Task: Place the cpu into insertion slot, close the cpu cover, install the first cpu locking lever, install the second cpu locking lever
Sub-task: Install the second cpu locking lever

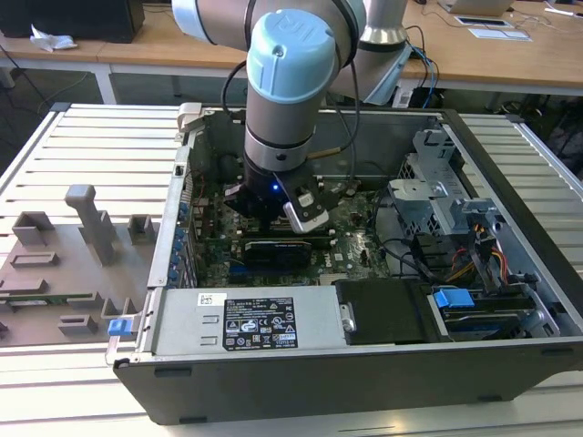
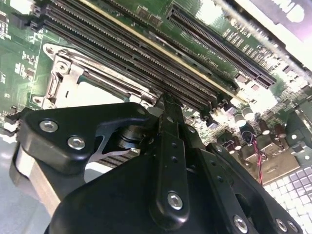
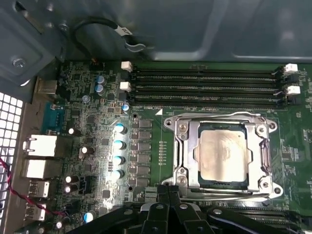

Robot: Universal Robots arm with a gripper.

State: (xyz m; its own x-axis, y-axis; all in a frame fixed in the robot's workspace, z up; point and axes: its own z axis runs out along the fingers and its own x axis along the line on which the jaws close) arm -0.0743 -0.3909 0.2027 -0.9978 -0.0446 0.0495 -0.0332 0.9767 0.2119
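The pincer [image 3: 168, 192] is being held low over the motherboard [image 3: 97, 146] inside the open case [image 1: 301, 364], its fingers [image 2: 168, 122] being pressed together with nothing gripped between them. The cpu [image 3: 223, 153] is being seen seated in the slot [image 3: 192, 151] just ahead of the pincer tips, with the cover [image 3: 220, 122] lying closed around it and a lever [image 3: 214, 116] lying along the cover's far edge. Beyond the cover, the memory slots [image 3: 204, 87] are being shown running in parallel rows.
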